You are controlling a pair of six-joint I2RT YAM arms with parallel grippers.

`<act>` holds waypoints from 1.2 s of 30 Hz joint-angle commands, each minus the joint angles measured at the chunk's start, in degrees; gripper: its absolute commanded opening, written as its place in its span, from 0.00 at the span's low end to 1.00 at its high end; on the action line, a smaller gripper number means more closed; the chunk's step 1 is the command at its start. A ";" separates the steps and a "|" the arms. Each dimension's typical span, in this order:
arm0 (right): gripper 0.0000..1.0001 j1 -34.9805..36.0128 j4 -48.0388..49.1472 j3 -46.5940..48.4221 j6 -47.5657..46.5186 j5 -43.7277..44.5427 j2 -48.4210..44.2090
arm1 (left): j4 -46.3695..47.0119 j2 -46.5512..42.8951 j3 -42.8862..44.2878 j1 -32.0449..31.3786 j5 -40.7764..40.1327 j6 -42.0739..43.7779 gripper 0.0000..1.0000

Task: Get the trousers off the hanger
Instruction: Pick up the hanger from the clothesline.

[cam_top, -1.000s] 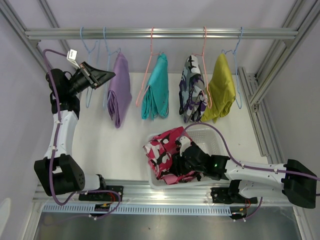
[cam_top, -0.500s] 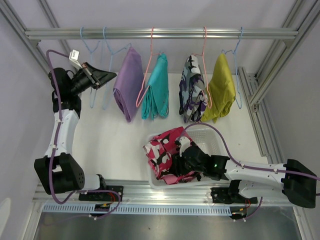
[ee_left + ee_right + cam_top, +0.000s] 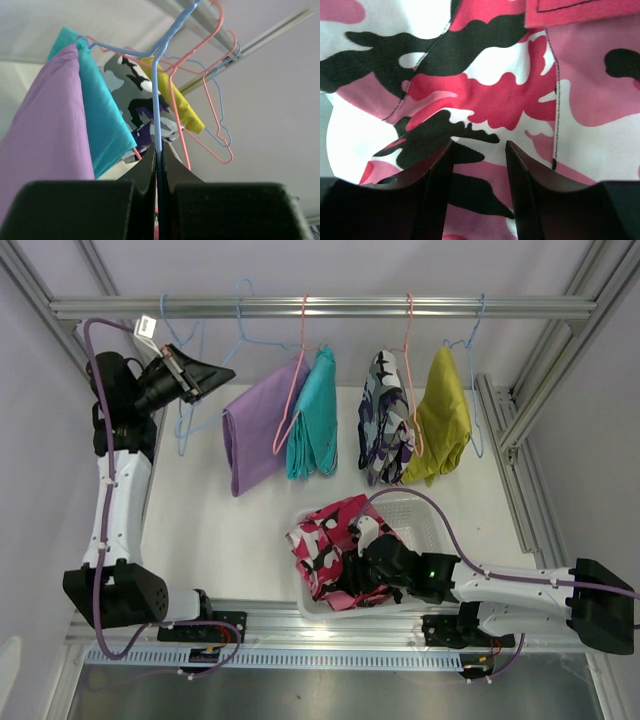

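Note:
My left gripper is shut on the wire of a blue hanger that is lifted off the rail. In the left wrist view the fingers pinch that wire. The lilac trousers hang from this hanger, swung out slanting to the right, against the teal trousers. The purple-grey camouflage trousers and the mustard trousers hang further right. The pink camouflage trousers lie in the white basket. My right gripper is open with its fingertips on that cloth.
An empty blue hanger hangs at the rail's left end, behind my left gripper. Pink hangers carry the teal and the camouflage trousers. Metal frame posts stand at the left and right sides.
My left gripper has moved up and right with the blue hanger. The hanger's hook rose off the rail and shifted right and the lilac trousers swung against the teal ones. The right arm hardly moved.

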 commanded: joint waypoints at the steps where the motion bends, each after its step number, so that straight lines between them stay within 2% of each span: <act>1: 0.49 0.97 0.80 0.62 1.15 0.60 -1.66 | 2.99 -4.04 6.13 -0.21 -3.01 1.74 0.00; 9: 0.49 1.32 -0.96 0.09 1.42 1.48 -5.17 | 2.64 -5.53 6.75 -0.30 -6.44 1.47 0.00; 18: 0.49 1.76 -7.90 7.11 -1.57 2.88 -7.81 | -11.50 -16.34 6.92 -0.39 -16.72 13.24 0.00; 24: 0.48 2.11 -11.85 13.34 -4.03 3.85 -7.82 | -18.00 -22.67 7.45 -1.17 -22.34 16.06 0.00; 25: 0.48 2.29 -12.47 14.49 -4.38 4.29 -7.73 | -19.06 -23.72 7.10 -1.87 -24.44 16.94 0.01; 26: 0.48 2.55 -13.52 15.55 -4.65 5.68 -7.90 | -20.03 -26.17 6.23 -4.93 -30.90 18.34 0.01; 28: 0.47 3.07 -13.97 19.14 -5.70 6.66 -8.34 | -21.35 -28.73 4.29 -7.85 -37.61 21.42 0.01; 29: 0.46 3.17 -14.31 20.38 -5.96 8.49 -8.34 | -21.97 -29.78 3.33 -11.34 -42.60 21.95 0.00; 33: 0.47 4.31 -15.72 28.29 -8.60 13.85 -6.68 | -23.73 -33.65 0.69 -16.99 -52.72 22.74 0.00; 36: 0.51 5.27 -17.48 36.19 -11.76 16.76 -2.20 | -24.87 -34.01 0.42 -21.99 -60.20 23.62 0.00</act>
